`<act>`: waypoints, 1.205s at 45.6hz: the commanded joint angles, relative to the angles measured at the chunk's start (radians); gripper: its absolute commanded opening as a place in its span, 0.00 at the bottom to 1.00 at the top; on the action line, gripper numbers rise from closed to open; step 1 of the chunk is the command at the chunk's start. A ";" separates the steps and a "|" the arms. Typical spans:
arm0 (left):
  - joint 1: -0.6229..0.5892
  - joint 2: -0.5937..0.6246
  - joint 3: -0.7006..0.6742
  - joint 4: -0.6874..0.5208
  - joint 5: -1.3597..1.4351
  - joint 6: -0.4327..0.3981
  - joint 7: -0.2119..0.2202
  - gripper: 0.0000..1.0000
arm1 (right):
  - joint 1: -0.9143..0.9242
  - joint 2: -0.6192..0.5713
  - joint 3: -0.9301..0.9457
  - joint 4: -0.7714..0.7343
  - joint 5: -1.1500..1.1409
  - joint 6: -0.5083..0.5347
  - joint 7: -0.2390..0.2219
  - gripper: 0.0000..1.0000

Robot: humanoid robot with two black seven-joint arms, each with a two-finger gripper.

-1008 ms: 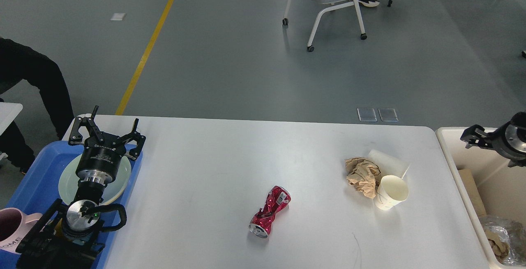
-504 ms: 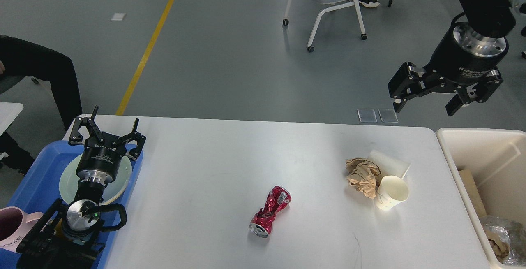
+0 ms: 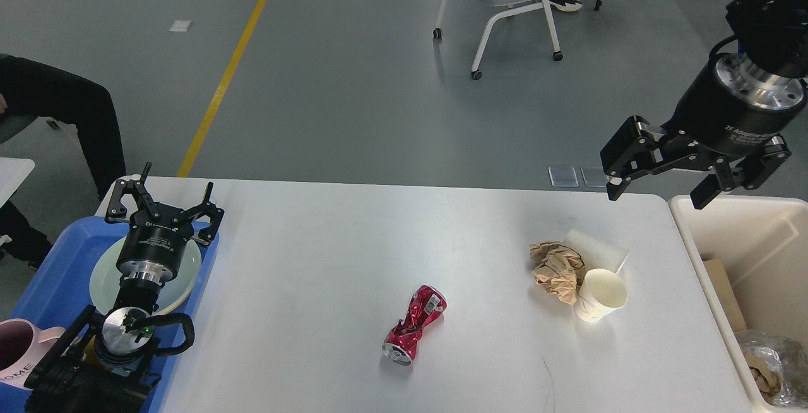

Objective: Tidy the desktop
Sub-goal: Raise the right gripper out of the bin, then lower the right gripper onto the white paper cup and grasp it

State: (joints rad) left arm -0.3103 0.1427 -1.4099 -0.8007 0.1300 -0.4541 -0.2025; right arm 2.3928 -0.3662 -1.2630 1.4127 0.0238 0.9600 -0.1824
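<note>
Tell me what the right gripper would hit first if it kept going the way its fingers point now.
The right gripper points down; below it lies the desktop around the paper cups and crumpled brown paper. Probably the cups or paper first, though depth is unclear.

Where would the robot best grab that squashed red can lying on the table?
Probably at its pinched waist. The crushed red can lies on its side on the desktop, narrowest at the middle, with wider ends. Coming straight down from above, fingers either side of that waist, looks easiest; the bulging ends should keep it from slipping out. The open right gripper is the nearer one.
</note>
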 commanded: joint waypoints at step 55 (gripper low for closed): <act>0.000 0.000 0.000 0.000 0.000 0.000 0.000 0.96 | -0.939 0.001 0.165 -0.442 0.093 -0.506 0.001 1.00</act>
State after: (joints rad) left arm -0.3108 0.1418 -1.4097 -0.8007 0.1303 -0.4541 -0.2025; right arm 1.5133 -0.3675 -1.1190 1.0233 0.1053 0.4543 -0.1816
